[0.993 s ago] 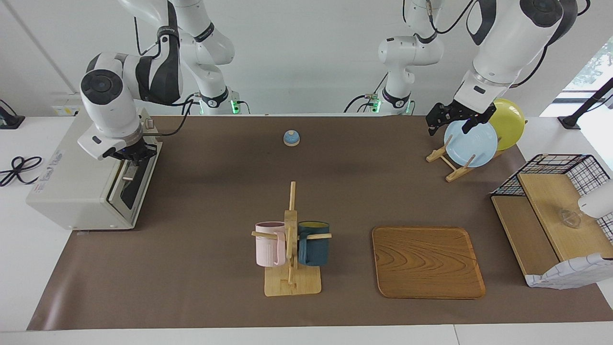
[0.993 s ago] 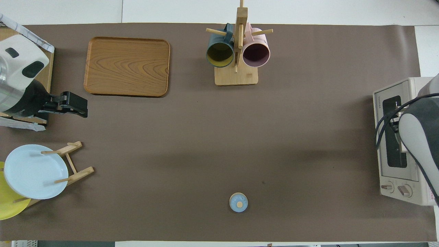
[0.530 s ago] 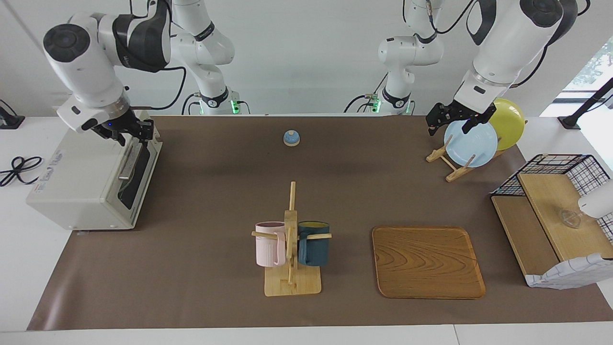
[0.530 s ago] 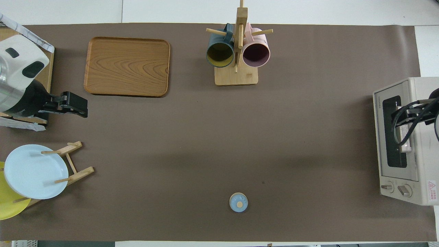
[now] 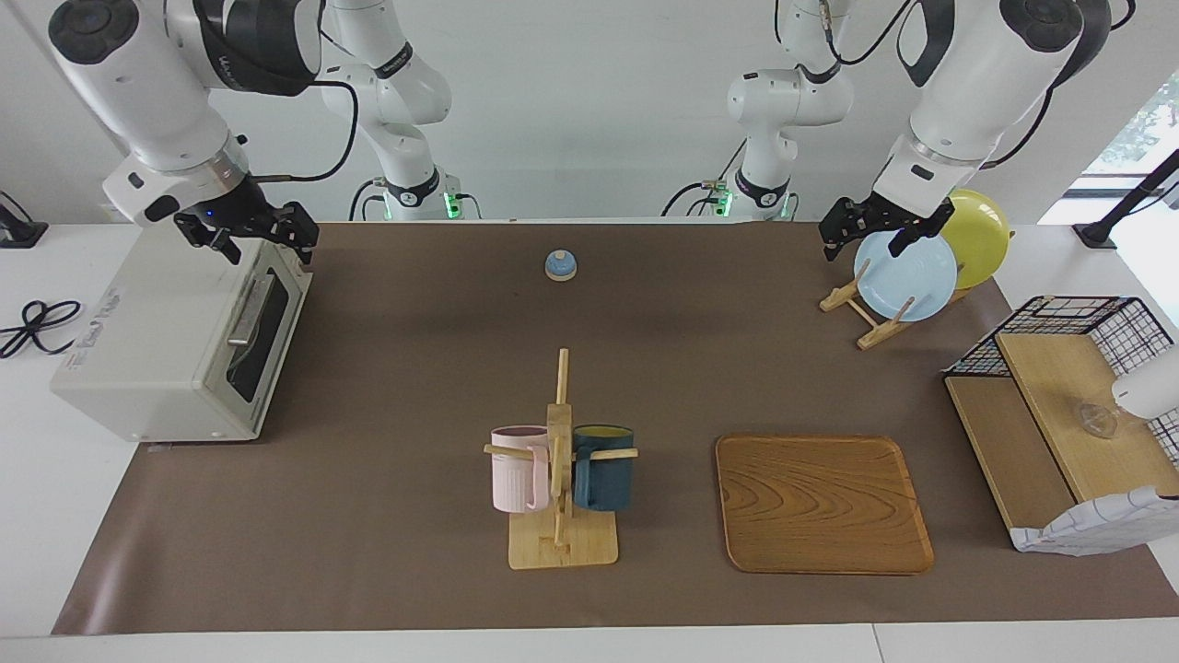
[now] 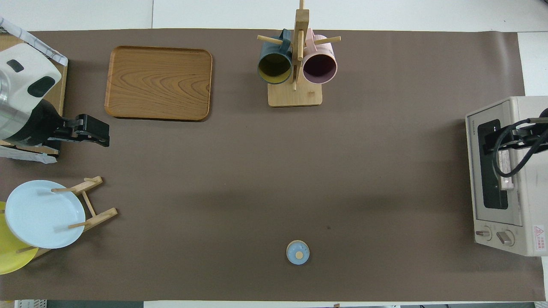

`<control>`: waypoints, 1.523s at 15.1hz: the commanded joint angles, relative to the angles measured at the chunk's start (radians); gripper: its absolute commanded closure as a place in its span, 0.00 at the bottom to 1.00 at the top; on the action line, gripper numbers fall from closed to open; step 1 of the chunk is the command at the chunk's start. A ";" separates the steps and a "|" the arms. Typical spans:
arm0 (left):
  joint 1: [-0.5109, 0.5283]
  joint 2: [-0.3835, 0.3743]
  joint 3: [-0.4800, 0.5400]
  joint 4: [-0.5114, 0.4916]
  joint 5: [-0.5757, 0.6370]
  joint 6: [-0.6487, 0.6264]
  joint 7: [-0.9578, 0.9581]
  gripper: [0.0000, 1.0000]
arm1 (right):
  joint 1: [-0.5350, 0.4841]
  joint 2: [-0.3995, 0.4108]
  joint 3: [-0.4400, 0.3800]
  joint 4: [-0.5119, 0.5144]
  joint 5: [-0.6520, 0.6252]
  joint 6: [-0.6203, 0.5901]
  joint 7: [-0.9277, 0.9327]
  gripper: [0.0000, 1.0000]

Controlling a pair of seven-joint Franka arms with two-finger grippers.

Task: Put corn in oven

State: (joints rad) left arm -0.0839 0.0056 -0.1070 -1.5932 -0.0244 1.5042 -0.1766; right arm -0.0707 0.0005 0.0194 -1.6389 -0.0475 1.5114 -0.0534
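Observation:
The off-white oven [image 5: 138,341] stands at the right arm's end of the table, its dark glass door shut; it also shows in the overhead view [image 6: 531,205]. The corn is not in view in either view. My right gripper [image 5: 249,238] is open and empty, raised in the air over the oven's top front edge, clear of the bar handle [image 5: 245,308]; it also shows in the overhead view [image 6: 507,137]. My left gripper [image 5: 868,236] is open and empty and waits in the air beside the plate rack.
A wooden plate rack [image 5: 866,308] holds a light blue plate [image 5: 907,276] and a yellow plate [image 5: 978,235]. A mug tree [image 5: 560,460] carries a pink and a dark blue mug. A wooden tray [image 5: 822,502], a small blue bell [image 5: 560,265] and a wire basket shelf [image 5: 1068,414] are also present.
My right gripper has left the oven door's handle and risen up above the oven's top front edge. The left arm has not moved.

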 commanded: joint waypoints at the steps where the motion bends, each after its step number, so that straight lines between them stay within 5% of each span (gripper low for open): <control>1: 0.013 -0.007 -0.006 -0.007 -0.011 -0.007 -0.007 0.00 | 0.038 0.039 -0.041 0.060 0.014 -0.036 0.012 0.00; 23: 0.013 -0.007 -0.006 -0.007 -0.011 -0.007 -0.007 0.00 | 0.072 -0.010 -0.079 0.064 0.046 -0.031 0.010 0.00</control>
State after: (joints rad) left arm -0.0839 0.0056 -0.1070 -1.5932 -0.0244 1.5042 -0.1767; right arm 0.0051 0.0074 -0.0631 -1.5794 -0.0420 1.4981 -0.0493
